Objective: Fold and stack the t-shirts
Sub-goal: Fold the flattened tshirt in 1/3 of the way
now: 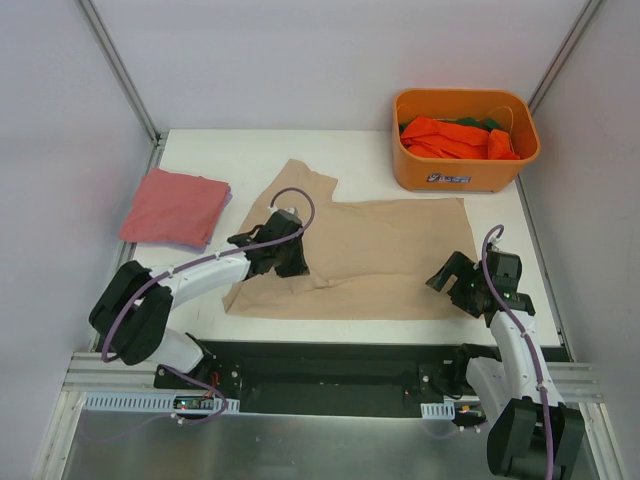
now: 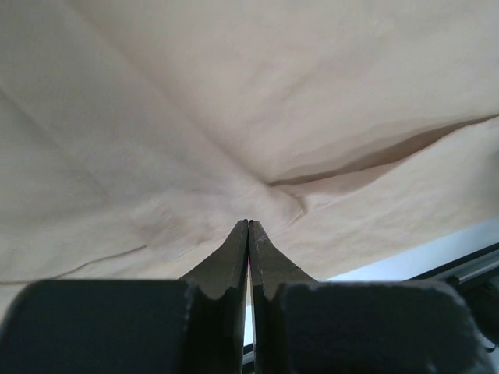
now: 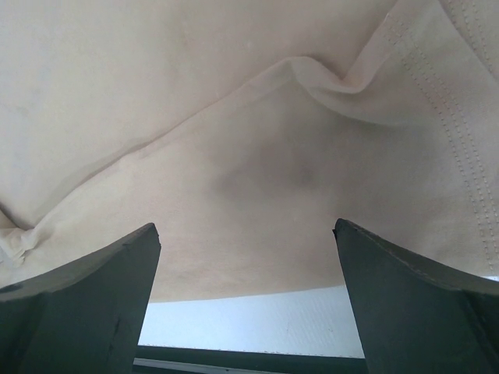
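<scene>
Across the middle of the table (image 1: 240, 150) we saw the beige t-shirt (image 1: 380, 250) spread open and mostly flat. Its body ran left to right, and one sleeve poked toward the far left corner. Its near edge lay close to the table's front edge.

The left gripper (image 1: 290, 262) was down on the left part of this shirt, clenched tight. In the wrist view its two dark fingers (image 2: 234, 257) met with no gap. Creases in the cloth ran together beyond their tips, and it held no fabric.

The right gripper (image 1: 455, 285) sat at the shirt's near right corner with its jaws spread wide. Its fingers (image 3: 93, 296) stood on either side of a wrinkled stretch of cloth, with the stitched hem (image 3: 460, 156) to one side. We could not tell whether they touched the fabric.

A red t-shirt (image 1: 175, 207) lay folded into a rough square at the table's left edge, apart from the beige one. At the far right corner stood an orange bin (image 1: 465, 170), just beyond the beige shirt. It held crumpled orange t-shirts (image 1: 450, 137) with a bit of green cloth (image 1: 470, 122) showing behind them.
</scene>
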